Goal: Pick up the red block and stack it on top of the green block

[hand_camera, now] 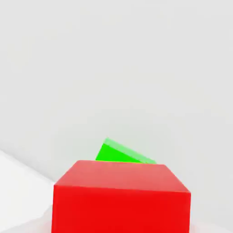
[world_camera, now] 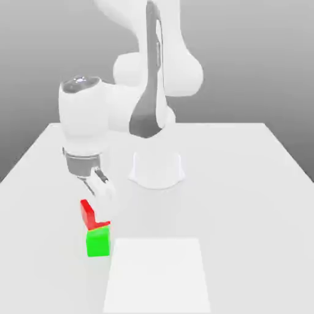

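The red block (world_camera: 88,214) hangs tilted just under my gripper (world_camera: 98,195), whose fingers are shut on its upper part. Its lower corner sits right at the top face of the green block (world_camera: 98,241), which stands on the table toward the exterior view's left; I cannot tell whether the two touch. In the hand view the red block (hand_camera: 120,200) is very close, and a corner of the green block (hand_camera: 120,154) peeks out from behind it.
A white square patch (world_camera: 158,276) lies on the white table (world_camera: 245,184) just to the exterior view's right of the green block. The arm's round base (world_camera: 156,168) stands behind the blocks.
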`<move>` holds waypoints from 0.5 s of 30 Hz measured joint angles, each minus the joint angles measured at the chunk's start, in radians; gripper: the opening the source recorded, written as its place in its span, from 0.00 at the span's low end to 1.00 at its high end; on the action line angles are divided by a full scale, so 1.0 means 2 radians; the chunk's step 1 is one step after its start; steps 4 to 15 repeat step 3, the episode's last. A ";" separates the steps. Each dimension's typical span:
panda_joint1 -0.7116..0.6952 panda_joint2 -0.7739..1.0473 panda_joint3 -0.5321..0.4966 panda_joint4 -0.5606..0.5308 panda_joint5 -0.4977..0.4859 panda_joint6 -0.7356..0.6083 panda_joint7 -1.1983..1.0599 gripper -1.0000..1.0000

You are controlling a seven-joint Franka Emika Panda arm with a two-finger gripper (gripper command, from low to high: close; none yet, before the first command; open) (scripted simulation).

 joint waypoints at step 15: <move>0.000 0.000 0.000 0.000 0.000 0.000 0.000 1.00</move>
